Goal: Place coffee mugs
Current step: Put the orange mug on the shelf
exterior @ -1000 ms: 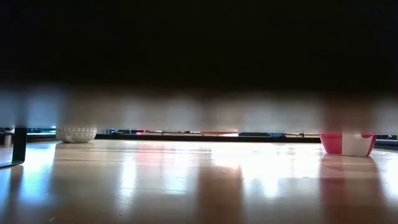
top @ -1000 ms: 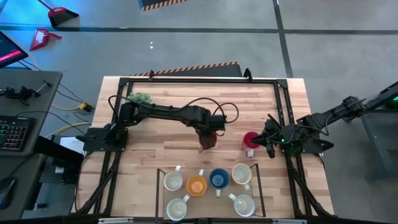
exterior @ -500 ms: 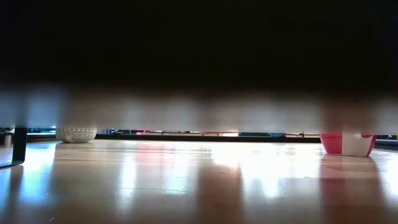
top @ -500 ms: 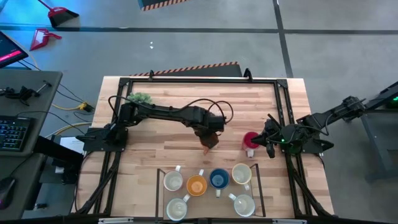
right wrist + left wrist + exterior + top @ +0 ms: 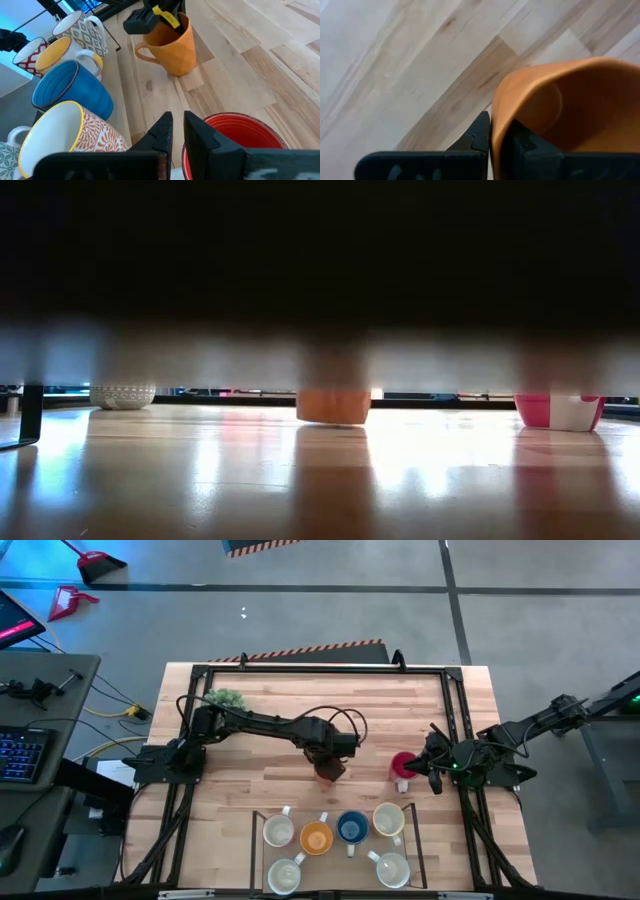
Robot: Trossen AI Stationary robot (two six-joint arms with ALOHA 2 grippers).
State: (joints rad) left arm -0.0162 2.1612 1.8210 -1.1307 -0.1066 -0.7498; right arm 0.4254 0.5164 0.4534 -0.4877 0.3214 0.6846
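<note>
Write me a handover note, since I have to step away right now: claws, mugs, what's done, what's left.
Left claw: shut on the rim of the orange mug, at table centre, at or just above the wood.
Right claw: nearly shut, empty, above the red mug, standing at the table's right.
Done: six mugs sit in the black wire rack at the near edge, among them a blue mug and a second orange one.
Left: place the orange and red mugs.
Potted plant stays at the far left.
</note>
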